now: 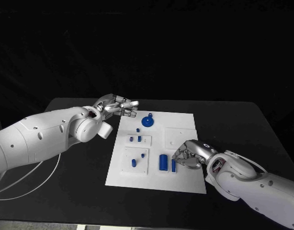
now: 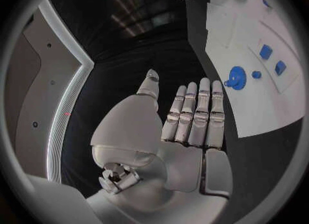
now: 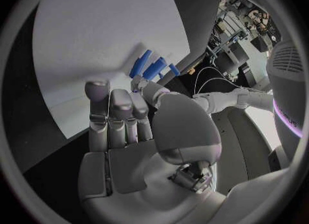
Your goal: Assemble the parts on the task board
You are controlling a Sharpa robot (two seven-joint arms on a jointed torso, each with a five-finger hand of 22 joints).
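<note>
Head view shows both the left hand [image 1: 117,106] and right hand [image 1: 188,154] empty with loose fingers; small blue pegs [image 1: 163,163] look light, rigid, slippery, best pinched at mid-shaft.

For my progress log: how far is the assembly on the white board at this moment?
It looks early. On the task board the round blue part and small blue pieces sit near the far end; whether they are seated is unclear. Two long blue parts lie beside the right robot hand, which holds nothing visible. The left robot hand hovers open off the board's far corner.
</note>
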